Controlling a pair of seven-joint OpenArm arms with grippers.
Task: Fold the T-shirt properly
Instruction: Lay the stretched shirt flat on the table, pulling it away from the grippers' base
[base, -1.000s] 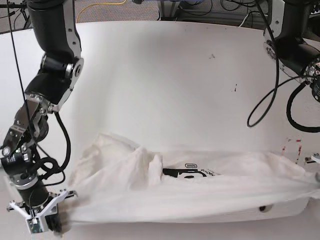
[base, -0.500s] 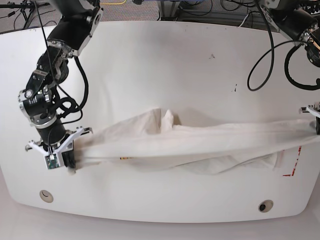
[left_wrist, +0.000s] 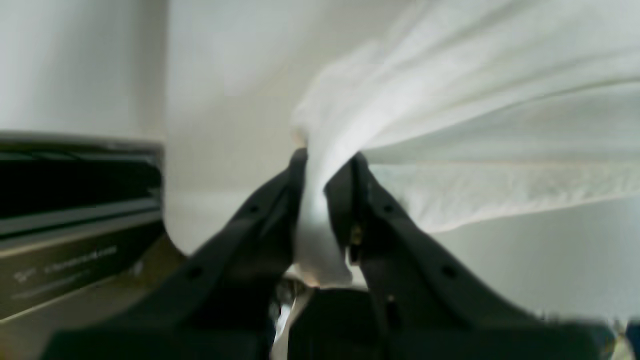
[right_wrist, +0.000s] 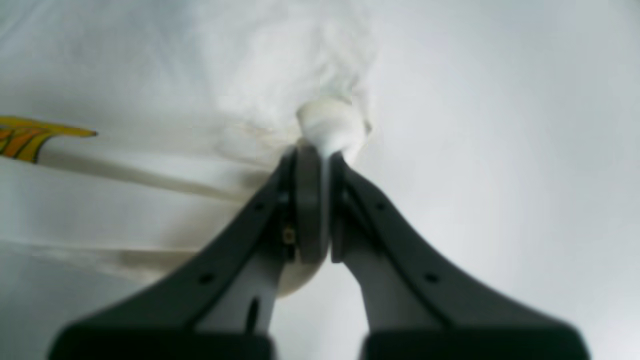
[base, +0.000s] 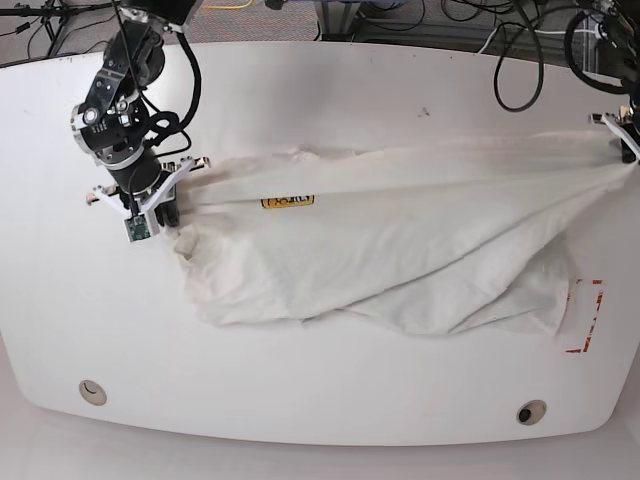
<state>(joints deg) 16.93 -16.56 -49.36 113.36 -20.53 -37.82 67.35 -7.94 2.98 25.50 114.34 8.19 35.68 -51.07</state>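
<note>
The off-white T-shirt (base: 400, 240) lies spread across the white table (base: 330, 90), its upper edge pulled taut between both grippers. A small yellow label (base: 288, 200) shows near that edge. At the left of the base view my right gripper (base: 168, 203) is shut on a bunched corner of the cloth; up close (right_wrist: 320, 155) fabric bulges past its tips, and a yellow-orange strip of print (right_wrist: 30, 140) shows at the left. At the far right edge my left gripper (base: 630, 148) is shut on the other corner, with cloth (left_wrist: 475, 125) fanning out from its tips (left_wrist: 325, 165).
The table has round holes near its front edge (base: 92, 392) (base: 531, 411) and red tape marks (base: 588, 318) at the right beside the shirt. Cables hang at the back right (base: 520, 80). A dark boxy object (left_wrist: 75, 210) fills the left of the left wrist view.
Both arms have carried the shirt away from the front edge toward the far side of the table. The bunched strip has opened into a wide sheet trailing on the table.
</note>
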